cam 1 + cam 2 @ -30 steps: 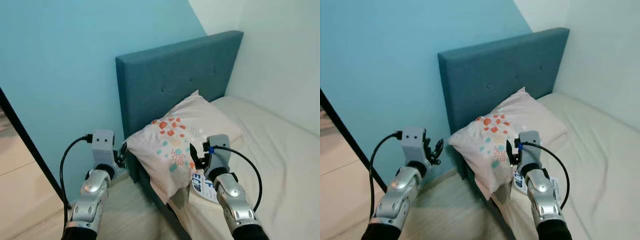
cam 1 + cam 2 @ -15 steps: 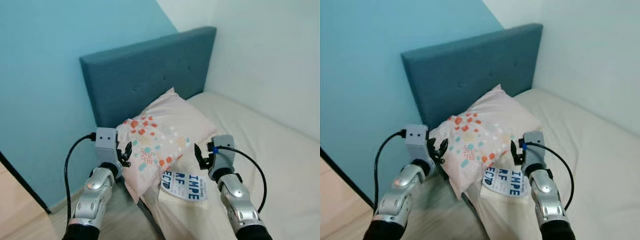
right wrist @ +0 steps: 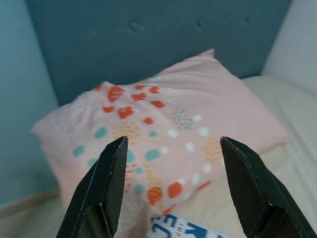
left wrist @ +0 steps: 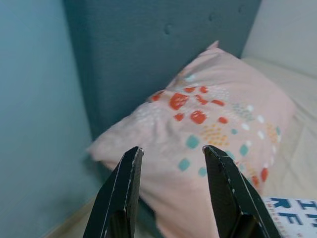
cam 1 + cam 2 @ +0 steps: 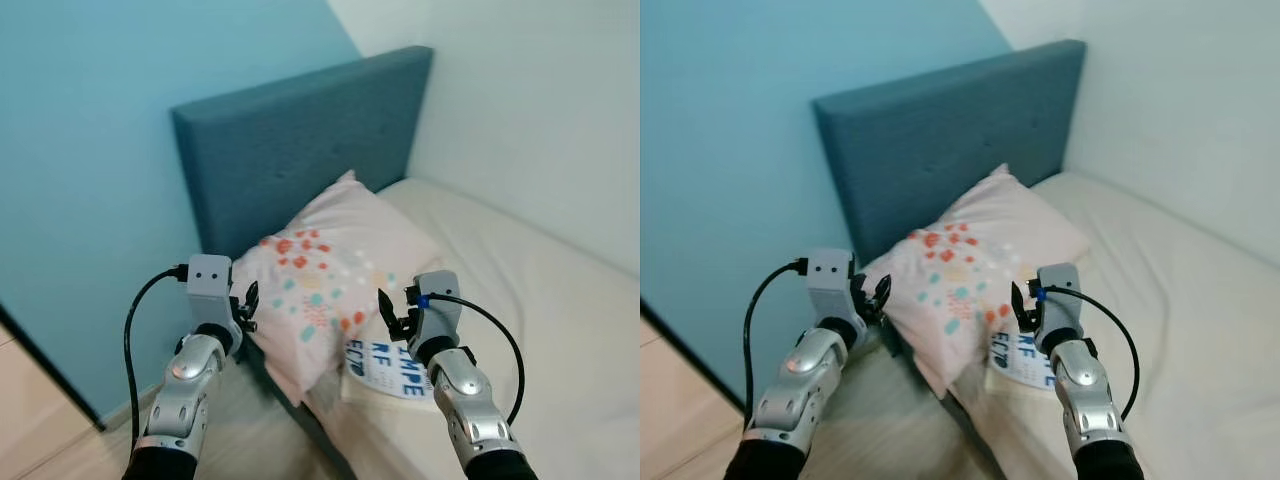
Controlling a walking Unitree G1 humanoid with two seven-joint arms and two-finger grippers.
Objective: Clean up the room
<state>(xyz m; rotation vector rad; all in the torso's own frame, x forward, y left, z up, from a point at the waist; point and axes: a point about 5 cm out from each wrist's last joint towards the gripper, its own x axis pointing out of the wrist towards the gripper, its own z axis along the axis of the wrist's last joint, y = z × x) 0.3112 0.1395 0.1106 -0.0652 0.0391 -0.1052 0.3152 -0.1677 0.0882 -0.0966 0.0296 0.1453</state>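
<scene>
Bedroom: bed [image 5: 520,270], pillow [image 5: 330,270], headboard [image 5: 300,150]

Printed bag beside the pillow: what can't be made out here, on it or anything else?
- Printed bag: its lettering is partly covered by the pillow and the right gripper in the eye views, and cut by the frame edge in both wrist views.
- Bed's foot end: cut off by the eye views' edge.

Right pincer [image 5: 392,312] nearer the pillow [image 5: 330,270].
</scene>
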